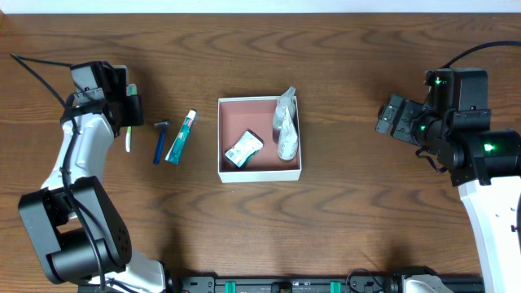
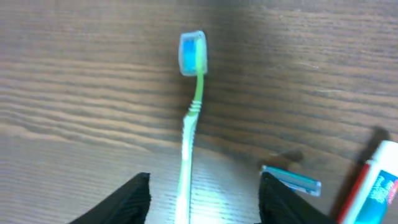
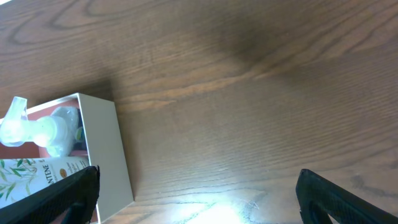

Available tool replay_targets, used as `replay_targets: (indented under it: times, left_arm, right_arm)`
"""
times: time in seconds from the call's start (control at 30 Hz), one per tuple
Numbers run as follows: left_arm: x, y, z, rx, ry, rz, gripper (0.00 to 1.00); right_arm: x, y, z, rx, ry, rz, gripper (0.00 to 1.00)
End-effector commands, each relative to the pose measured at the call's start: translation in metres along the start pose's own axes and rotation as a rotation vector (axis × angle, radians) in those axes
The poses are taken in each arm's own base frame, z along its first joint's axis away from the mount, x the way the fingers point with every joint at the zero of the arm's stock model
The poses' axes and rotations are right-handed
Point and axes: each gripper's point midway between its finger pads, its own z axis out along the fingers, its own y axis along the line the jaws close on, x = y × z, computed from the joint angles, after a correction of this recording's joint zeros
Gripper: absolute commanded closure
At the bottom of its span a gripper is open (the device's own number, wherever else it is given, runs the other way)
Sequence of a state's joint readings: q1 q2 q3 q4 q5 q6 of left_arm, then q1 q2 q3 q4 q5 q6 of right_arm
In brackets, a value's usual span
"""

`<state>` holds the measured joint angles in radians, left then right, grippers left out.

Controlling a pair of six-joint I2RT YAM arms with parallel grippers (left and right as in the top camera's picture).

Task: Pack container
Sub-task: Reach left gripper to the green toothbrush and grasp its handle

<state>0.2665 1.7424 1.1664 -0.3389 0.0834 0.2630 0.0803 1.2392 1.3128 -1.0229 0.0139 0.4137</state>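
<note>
The wooden bench [image 1: 342,220] carries everything. The left arm [image 1: 77,155] reaches along its left side, and the left tool [image 2: 205,183] hangs over the handle of a green toothbrush [image 2: 193,118], fingers spread to either side of it and not gripping. The right arm [image 1: 480,155] stands at the far right; the right tool [image 3: 196,186] has its fingers wide apart over bare wood, holding nothing. The container [image 1: 260,173], square with white walls and a reddish-pink floor, sits open at the bench's middle, well apart from both tools. A white pump bottle [image 1: 285,130] lies along its right wall; a small green-and-white packet [image 1: 242,149] lies just left of that, toward the front. Left of the container, on the wood, lie a toothpaste tube [image 1: 181,137], then a blue razor [image 1: 159,142], then the toothbrush, farthest left.
</note>
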Motion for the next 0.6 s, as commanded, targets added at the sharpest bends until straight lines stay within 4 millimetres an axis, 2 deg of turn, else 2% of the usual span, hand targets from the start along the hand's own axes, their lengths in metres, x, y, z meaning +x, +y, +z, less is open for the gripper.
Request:
replay_targets:
  times: [0.0,0.13,0.33,0.57]
  left_arm:
    - [0.001,0.009,0.008,-0.046,0.002,0.083,0.40]
    - [-0.003,0.011,0.021,-0.050,-0.016,0.102,0.39]
    - [0.020,0.008,0.060,-0.035,0.058,0.144,0.36]
    - [0.032,0.011,0.081,-0.042,0.084,0.146,0.35]
  right_arm:
    - [-0.001,-0.002,-0.001,-0.001,-0.006,0.019,0.01]
    - [-0.001,-0.002,-0.001,-0.001,-0.006,0.019,0.01]
    - [-0.001,-0.002,-0.001,-0.001,-0.006,0.019,0.01]
    - [-0.001,-0.002,-0.001,-0.001,-0.006,0.019,0.01]
